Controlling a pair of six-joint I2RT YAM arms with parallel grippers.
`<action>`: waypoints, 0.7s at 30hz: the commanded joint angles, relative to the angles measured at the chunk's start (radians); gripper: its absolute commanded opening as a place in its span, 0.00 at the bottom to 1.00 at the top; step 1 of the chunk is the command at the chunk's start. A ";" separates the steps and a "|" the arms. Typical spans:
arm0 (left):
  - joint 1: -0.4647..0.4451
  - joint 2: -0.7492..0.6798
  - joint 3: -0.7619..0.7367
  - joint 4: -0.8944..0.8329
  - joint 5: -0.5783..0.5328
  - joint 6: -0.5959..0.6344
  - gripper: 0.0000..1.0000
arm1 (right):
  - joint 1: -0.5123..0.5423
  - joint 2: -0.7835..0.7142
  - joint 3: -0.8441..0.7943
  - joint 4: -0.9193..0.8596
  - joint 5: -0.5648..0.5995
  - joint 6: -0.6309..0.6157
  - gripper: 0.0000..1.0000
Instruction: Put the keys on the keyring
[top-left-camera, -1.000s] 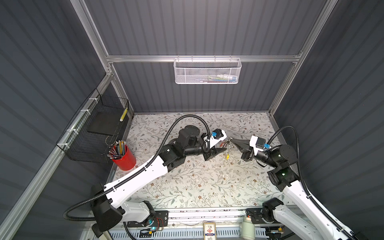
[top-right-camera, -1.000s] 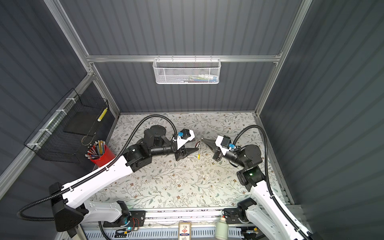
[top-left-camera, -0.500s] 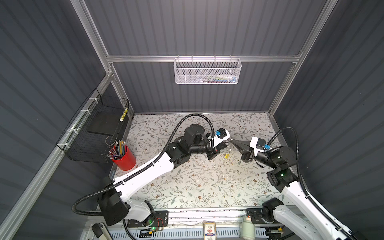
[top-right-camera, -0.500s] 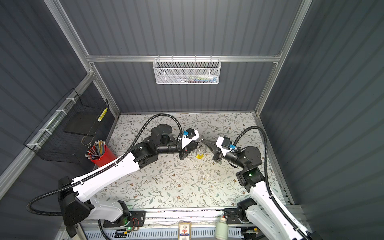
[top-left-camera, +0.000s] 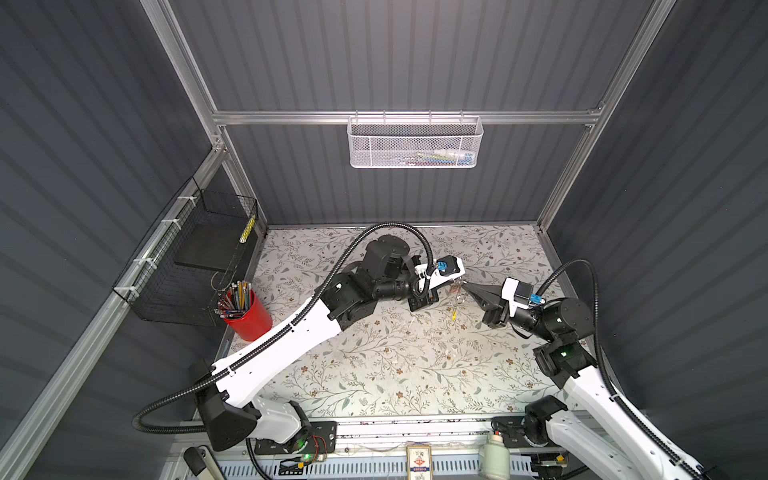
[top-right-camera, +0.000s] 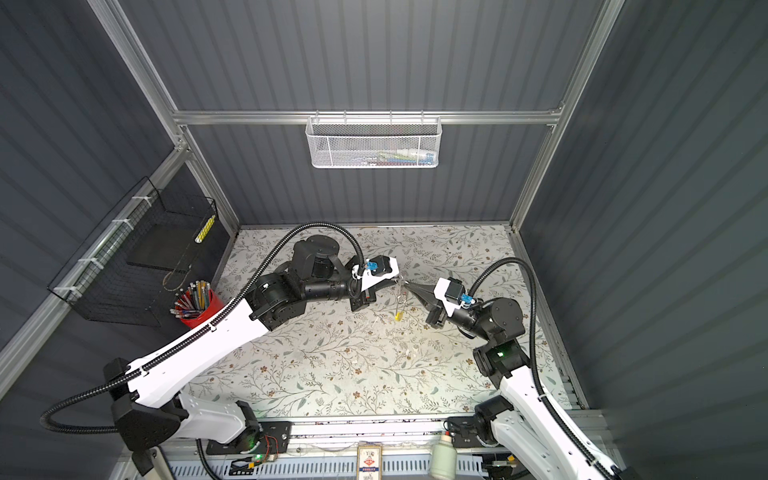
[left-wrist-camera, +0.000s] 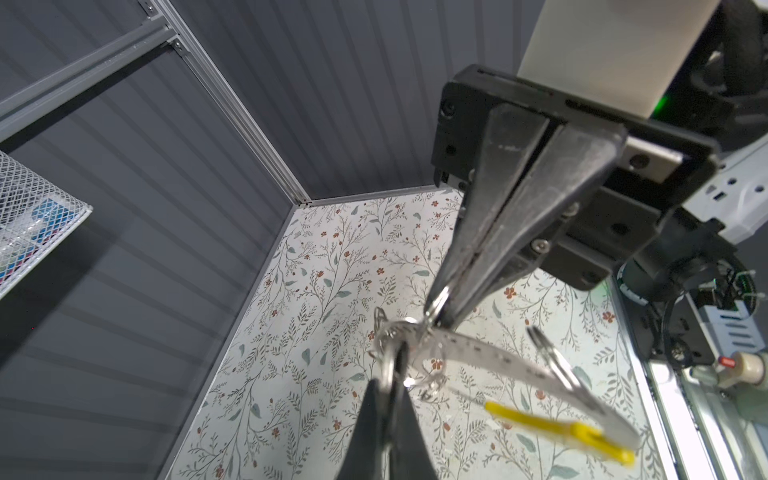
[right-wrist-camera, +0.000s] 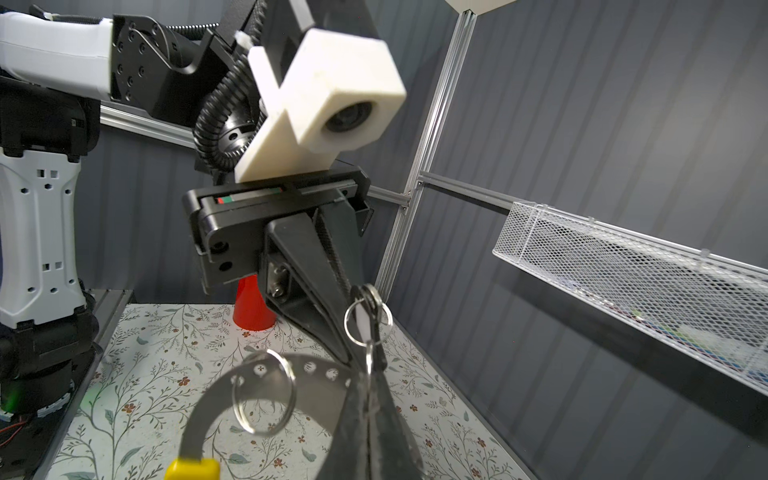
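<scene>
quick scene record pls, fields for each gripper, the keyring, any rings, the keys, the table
left gripper: shut on a small split ring
right gripper: shut on the keyring, tip to tip with the left gripper
keyring: grey perforated band, yellow segment hanging down, held above the table
second split ring: threaded on the keyring
keys: too unclear to tell
table: floral top; red pencil cup at its left edge in both top views

Grey-and-yellow keyring (right-wrist-camera: 316, 378) — floral table (top-left-camera: 374, 365), red cup (top-left-camera: 250, 318)
</scene>
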 joint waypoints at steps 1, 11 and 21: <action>-0.013 0.021 0.083 -0.101 -0.076 0.105 0.00 | -0.010 -0.014 0.007 -0.021 -0.002 -0.018 0.00; -0.047 0.076 0.182 -0.207 -0.240 0.238 0.00 | -0.010 -0.003 0.105 -0.353 0.017 -0.185 0.00; -0.059 0.150 0.182 -0.242 -0.341 0.230 0.00 | -0.014 0.016 0.025 -0.333 0.101 -0.153 0.15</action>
